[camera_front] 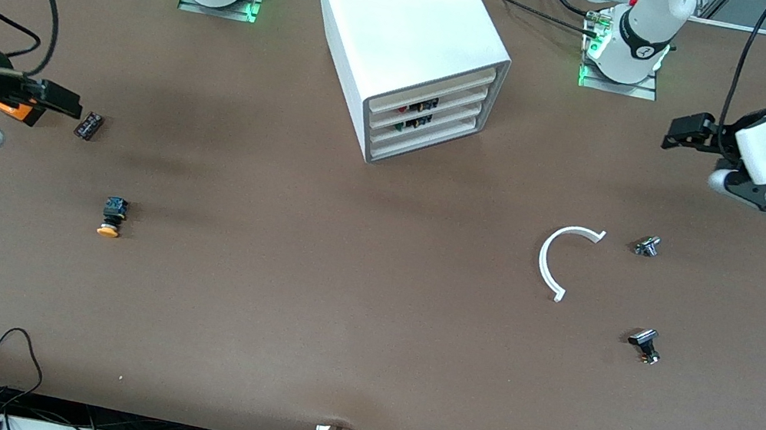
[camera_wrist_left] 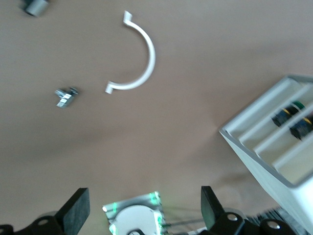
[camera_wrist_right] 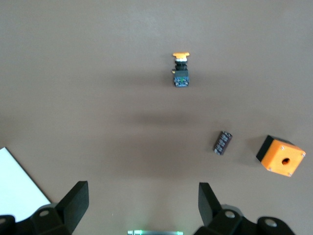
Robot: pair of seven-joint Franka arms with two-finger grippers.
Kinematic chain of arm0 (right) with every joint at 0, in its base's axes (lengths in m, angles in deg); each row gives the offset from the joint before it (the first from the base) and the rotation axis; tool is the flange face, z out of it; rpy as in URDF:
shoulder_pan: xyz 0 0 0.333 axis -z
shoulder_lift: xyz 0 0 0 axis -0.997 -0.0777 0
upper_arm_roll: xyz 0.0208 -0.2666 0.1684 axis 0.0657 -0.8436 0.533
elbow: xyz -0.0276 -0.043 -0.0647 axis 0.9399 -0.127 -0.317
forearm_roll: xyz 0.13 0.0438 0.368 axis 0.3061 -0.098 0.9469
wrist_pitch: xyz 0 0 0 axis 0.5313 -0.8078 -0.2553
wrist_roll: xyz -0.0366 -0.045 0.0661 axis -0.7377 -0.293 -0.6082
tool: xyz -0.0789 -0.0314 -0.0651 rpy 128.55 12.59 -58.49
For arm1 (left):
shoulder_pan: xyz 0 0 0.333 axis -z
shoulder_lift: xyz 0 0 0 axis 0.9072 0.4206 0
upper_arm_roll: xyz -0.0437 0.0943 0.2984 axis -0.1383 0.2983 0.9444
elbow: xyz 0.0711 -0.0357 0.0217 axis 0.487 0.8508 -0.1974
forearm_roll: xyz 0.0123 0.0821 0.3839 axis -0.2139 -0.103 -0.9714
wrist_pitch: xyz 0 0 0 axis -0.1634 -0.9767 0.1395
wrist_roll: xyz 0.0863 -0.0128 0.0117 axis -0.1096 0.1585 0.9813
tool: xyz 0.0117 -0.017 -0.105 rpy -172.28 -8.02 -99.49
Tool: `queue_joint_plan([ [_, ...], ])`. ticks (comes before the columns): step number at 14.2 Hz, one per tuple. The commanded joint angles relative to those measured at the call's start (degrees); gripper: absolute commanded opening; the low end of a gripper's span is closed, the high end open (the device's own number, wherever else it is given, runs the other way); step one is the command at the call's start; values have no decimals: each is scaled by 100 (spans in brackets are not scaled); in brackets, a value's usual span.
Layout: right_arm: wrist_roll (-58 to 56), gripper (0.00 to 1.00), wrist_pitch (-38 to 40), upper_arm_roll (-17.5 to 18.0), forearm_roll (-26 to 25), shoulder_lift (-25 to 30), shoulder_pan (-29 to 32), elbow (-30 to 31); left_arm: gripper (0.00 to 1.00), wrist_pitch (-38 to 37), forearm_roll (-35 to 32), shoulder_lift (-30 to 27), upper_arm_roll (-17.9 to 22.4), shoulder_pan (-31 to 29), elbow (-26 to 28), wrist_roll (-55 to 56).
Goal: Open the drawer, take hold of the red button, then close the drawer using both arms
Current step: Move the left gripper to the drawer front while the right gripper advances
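In the upper centre of the front view, the drawer (camera_front: pixel 449 99) is seen shut in a smooth, white, box-shaped plastic cabinet (camera_front: pixel 406 9) set askew on the matte brown table (camera_front: pixel 337 301); its front bears stacked tiers with gaps between them. Red and black glimpses of more than one item are shown through those gaps. The left gripper (camera_front: pixel 683 133) and the right gripper (camera_front: pixel 60 99) are held with fingers spread apart, each over bare table at its own arm's end.
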Motion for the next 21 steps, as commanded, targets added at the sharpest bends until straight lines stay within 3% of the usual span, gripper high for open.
queue_joint_plan([
  [1, 314, 99, -207, 12, 53, -202, -128, -43, 100, -398, 820, 466, 10, -57, -98, -639],
  [7, 1185, 99, -621, 12, 70, -650, -418, -43, 98, -181, 2604, 1494, 10, -66, 130, -1841],
  [12, 1932, 99, -945, 12, 88, -896, -743, -52, 97, 1129, 4432, 1882, -42, 30, 1446, -3785],
  [16, 2424, 99, -1236, 12, 79, -1055, -998, -52, 91, 1323, 4709, 2242, -393, 127, 1756, -4551],
  [19, 2680, 99, -1385, 12, 88, -1160, -1112, -52, 78, 1385, 5120, 2278, -639, 136, 2028, -4746],
  [21, 2960, 99, -1447, 12, 88, -1248, -1261, -52, 75, 1656, 5367, 2304, -877, 136, 2248, -4929],
])
